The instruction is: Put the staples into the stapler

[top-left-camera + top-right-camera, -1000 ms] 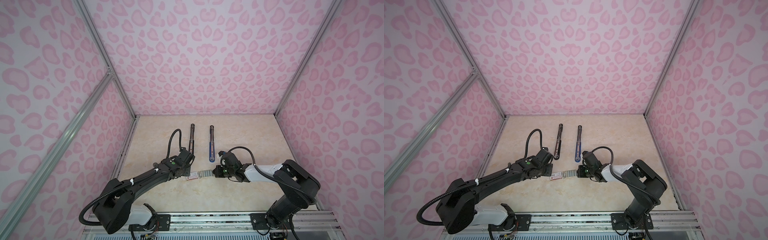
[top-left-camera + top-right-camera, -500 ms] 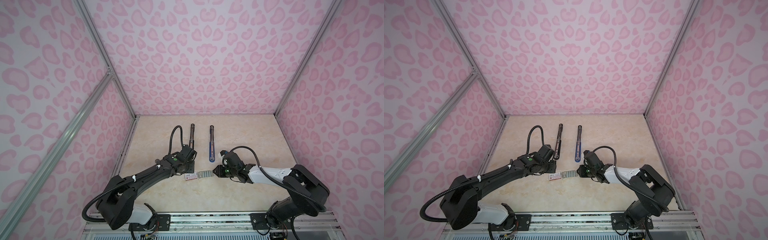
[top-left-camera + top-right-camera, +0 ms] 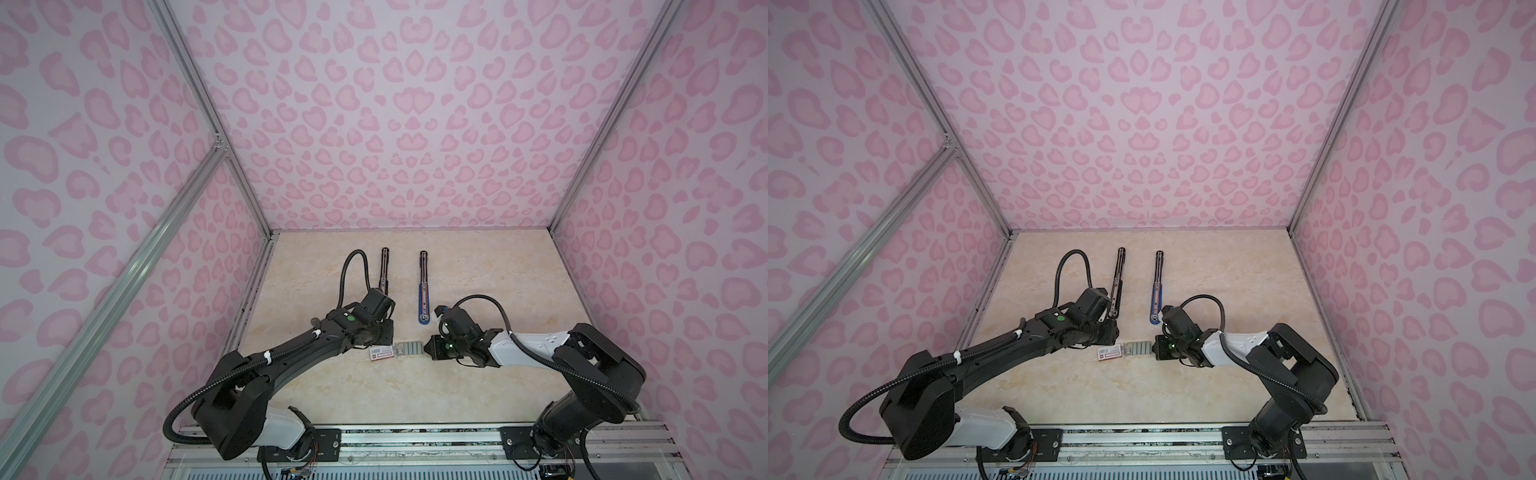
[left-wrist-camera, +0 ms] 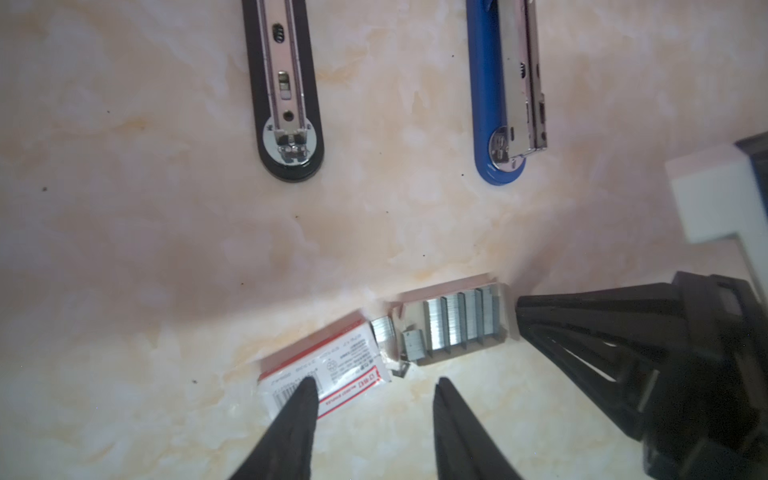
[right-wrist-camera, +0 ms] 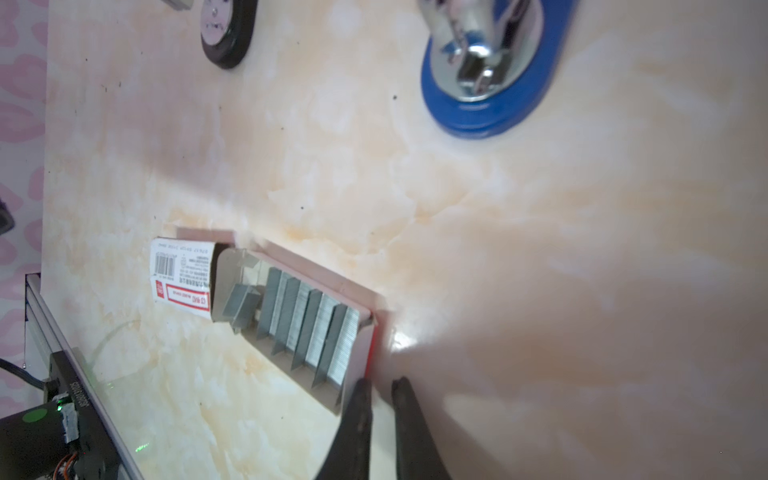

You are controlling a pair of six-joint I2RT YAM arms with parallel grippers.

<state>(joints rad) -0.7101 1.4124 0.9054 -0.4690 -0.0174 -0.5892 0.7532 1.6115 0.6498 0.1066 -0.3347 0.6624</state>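
While both arms sit low over the table (image 4: 124, 249), I read the containers from the wrist views. The staples (image 4: 461, 322) lie in an open card tray (image 4: 449, 289), packed as several grey strips side by side and filling the half of the tray nearest the right gripper (image 5: 382, 380). One short broken-off piece lies loose in the other half, and a second short piece sits at the gap between the tray and the white sleeve (image 4: 345, 365) with the red label and barcode. The tray stands almost wholly out of the sleeve, end to end with its mouth; I cannot tell whether they still overlap. The right gripper's jaws are narrow, with a slim gap, and the tips meet the tray's end wall; I cannot tell whether that wall is pinched. The left gripper (image 4: 376, 380) has its jaws moderately wide and holds nothing, with one fingertip over the sleeve's barcode and the other over bare table. The black stapler (image 4: 284, 83) and the blue stapler (image 4: 484, 104) lie folded open, side by side, well apart from the tray. In both top views the staples (image 3: 409, 348) (image 3: 1138, 348) lie between the two grippers.
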